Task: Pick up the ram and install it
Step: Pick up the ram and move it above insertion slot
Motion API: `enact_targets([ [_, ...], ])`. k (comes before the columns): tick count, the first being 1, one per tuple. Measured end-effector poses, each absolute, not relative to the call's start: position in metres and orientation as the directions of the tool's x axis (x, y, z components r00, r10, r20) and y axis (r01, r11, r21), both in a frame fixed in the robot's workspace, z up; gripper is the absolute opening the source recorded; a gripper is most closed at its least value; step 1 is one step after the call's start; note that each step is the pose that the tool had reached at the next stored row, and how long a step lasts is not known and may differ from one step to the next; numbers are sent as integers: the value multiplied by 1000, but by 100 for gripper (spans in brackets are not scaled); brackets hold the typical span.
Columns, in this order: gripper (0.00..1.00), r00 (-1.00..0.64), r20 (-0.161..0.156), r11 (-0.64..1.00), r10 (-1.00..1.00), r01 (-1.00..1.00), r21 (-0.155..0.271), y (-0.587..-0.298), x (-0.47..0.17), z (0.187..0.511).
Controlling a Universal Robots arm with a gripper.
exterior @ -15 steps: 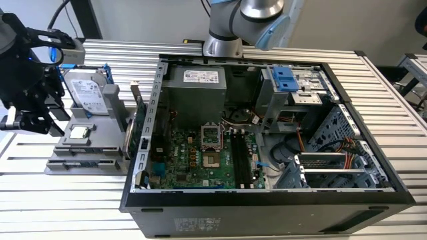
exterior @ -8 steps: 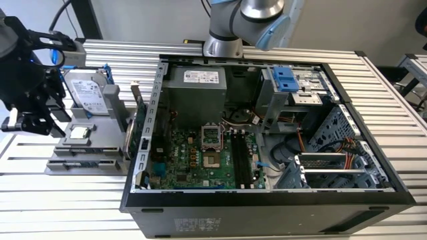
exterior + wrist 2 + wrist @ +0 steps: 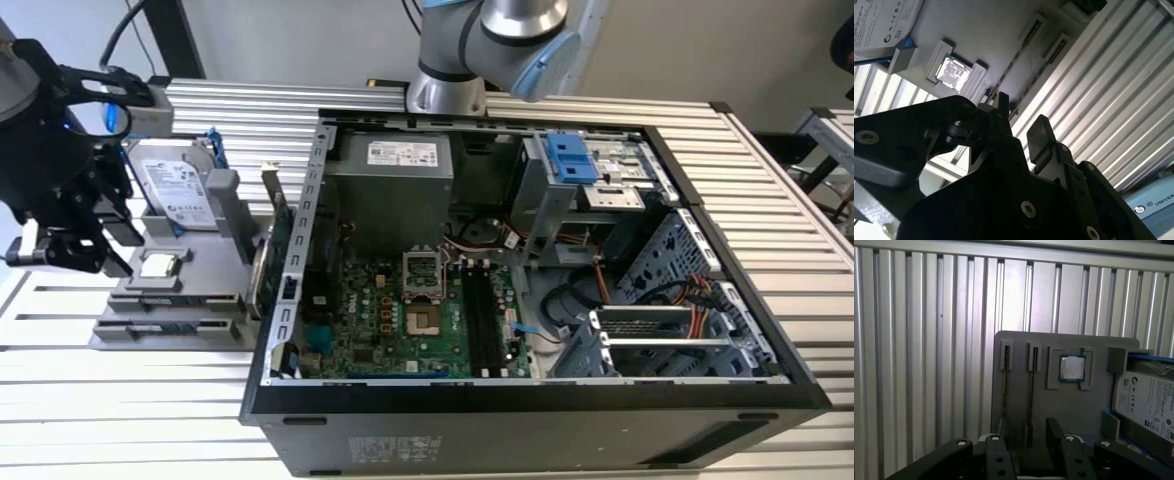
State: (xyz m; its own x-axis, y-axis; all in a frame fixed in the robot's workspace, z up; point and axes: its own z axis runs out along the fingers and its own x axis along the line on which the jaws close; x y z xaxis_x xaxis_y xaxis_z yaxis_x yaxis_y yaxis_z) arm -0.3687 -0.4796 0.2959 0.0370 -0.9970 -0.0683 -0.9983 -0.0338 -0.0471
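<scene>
Two ram sticks stand edge-on in slots of a grey holder point(image 3: 1079, 410); they show as thin dark lines, one point(image 3: 1005, 385) and another point(image 3: 1031, 385). My gripper point(image 3: 1029, 436) is open above the holder, its black fingers point(image 3: 1054, 432) on either side of the second stick's line, apart from it. In the second wrist view the gripper point(image 3: 1021, 125) hangs over the same slots, jaws spread. In the exterior view the gripper point(image 3: 87, 255) hovers at the holder point(image 3: 147, 300), at the exterior view's left. The motherboard's black ram slots point(image 3: 483, 320) lie inside the open computer case point(image 3: 534, 400).
On the holder sit a square silver CPU chip point(image 3: 1072, 368) and a hard drive point(image 3: 1149, 400). A green expansion card point(image 3: 274, 250) stands between holder and case. The case holds a power supply point(image 3: 387, 170), cables and drive cages. Everything rests on a ribbed aluminium table point(image 3: 914, 365).
</scene>
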Motion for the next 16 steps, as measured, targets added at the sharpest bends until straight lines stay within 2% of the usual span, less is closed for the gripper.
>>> enact_targets([
  [16, 100, 27, -60, -25, -998, -999, -33, -480, -369, 281],
])
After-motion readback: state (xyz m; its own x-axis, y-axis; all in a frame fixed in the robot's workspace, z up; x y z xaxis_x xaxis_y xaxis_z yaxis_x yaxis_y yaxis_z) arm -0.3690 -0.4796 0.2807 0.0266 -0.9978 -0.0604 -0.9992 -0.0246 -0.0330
